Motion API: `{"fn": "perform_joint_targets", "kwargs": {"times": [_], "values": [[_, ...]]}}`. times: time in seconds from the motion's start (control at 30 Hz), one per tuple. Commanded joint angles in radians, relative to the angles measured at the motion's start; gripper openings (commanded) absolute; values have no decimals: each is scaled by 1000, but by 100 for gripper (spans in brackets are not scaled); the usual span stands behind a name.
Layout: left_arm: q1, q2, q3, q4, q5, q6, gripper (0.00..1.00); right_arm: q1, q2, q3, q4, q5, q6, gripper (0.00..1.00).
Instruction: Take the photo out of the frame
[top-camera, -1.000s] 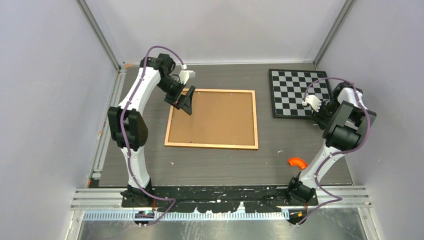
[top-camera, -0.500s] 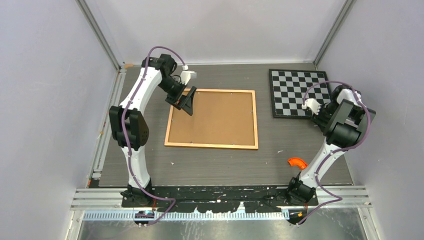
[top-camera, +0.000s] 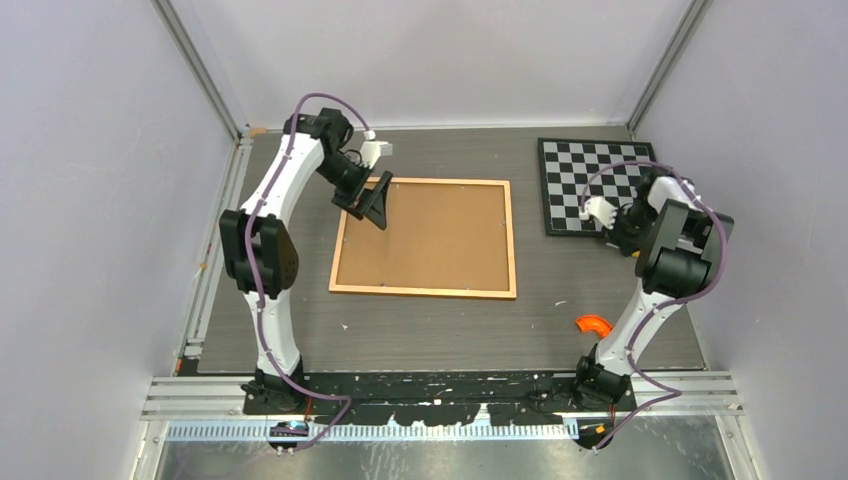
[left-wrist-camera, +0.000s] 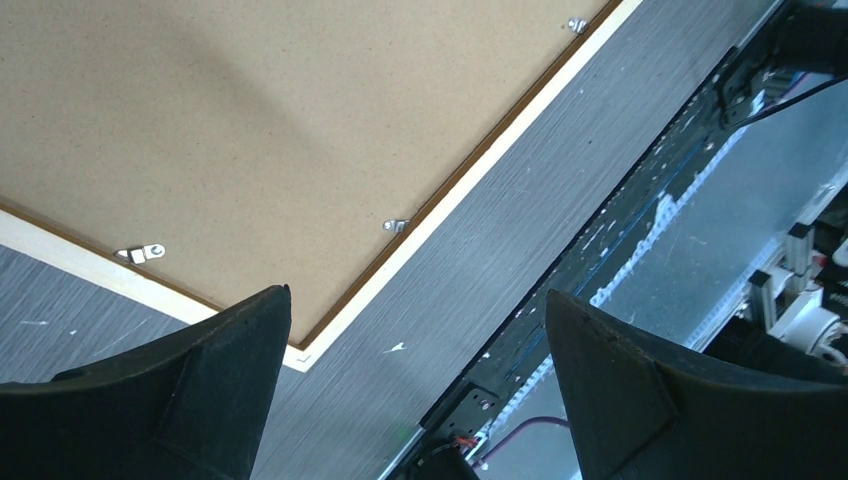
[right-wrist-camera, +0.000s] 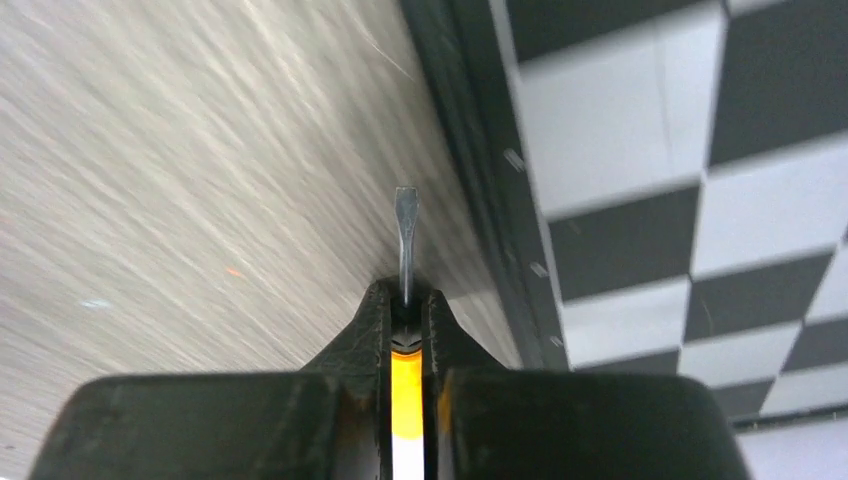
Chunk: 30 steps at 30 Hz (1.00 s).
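The frame (top-camera: 425, 238) lies back-up mid-table, showing brown fibreboard inside a narrow orange-brown border. The photo is hidden beneath that board. My left gripper (top-camera: 372, 205) hovers open over the frame's far left part. In the left wrist view its fingers (left-wrist-camera: 418, 300) stand wide apart with nothing between them, above a frame corner, with small metal clips (left-wrist-camera: 397, 224) along the edge. My right gripper (right-wrist-camera: 405, 295) is shut on a screwdriver (right-wrist-camera: 405, 225) with an orange handle. Its flat blade points out over the table beside the checkerboard's edge.
A black-and-white checkerboard (top-camera: 590, 180) lies at the far right, with the right arm (top-camera: 660, 240) over its near-right corner. A small orange curved piece (top-camera: 594, 324) sits on the table near the right arm's base. Grey walls enclose the table on three sides.
The right arm has swung left along the checkerboard's near edge, toward that board's left corner. The left arm and the frame have stayed put.
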Motion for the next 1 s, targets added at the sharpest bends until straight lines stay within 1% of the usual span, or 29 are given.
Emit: {"fn": "perform_joint_targets", "kwargs": {"times": [0.0, 0.13, 0.2, 0.27, 0.33, 0.47, 0.5, 0.53, 0.57, 0.6, 0.67, 0.7, 0.73, 0.8, 0.83, 0.87, 0.97], "values": [[61, -56, 57, 18, 95, -44, 100, 66, -80, -104, -60, -112, 62, 1], [121, -87, 80, 88, 127, -125, 100, 105, -151, -81, -182, -205, 175, 1], [132, -104, 87, 127, 128, -163, 100, 122, -188, -16, -268, -301, 284, 1], [132, -116, 108, 154, 125, -172, 100, 140, -206, 72, -321, -399, 408, 1], [133, -125, 151, 190, 113, -162, 100, 168, -209, 183, -351, -508, 584, 1], [132, -103, 328, 247, 42, -130, 100, 202, -160, 488, -279, -772, 1122, 1], [133, -95, 378, 257, 30, -123, 100, 209, -150, 540, -215, -827, 1298, 1], [133, -91, 419, 269, 27, -117, 100, 215, -147, 567, -93, -872, 1492, 1], [132, -92, 452, 288, 20, -119, 100, 222, -156, 558, 76, -898, 1704, 1], [131, -102, 464, 317, 15, -126, 100, 229, -176, 514, 282, -901, 1944, 1], [125, -140, 433, 408, 3, -138, 100, 241, -217, 401, 707, -867, 2359, 1], [116, -165, 401, 459, -7, -141, 100, 248, -224, 369, 857, -829, 2527, 1], [103, -192, 365, 518, -21, -141, 100, 260, -219, 361, 952, -794, 2654, 1], [50, -244, 290, 651, -71, -121, 100, 291, -190, 375, 1081, -734, 2883, 1], [18, -267, 254, 705, -96, -107, 100, 307, -179, 389, 1114, -713, 2924, 1], [-12, -287, 222, 743, -114, -85, 100, 323, -166, 411, 1106, -692, 2964, 1], [-125, -333, 131, 819, -150, 38, 100, 378, -145, 471, 1024, -653, 2984, 1]]}}
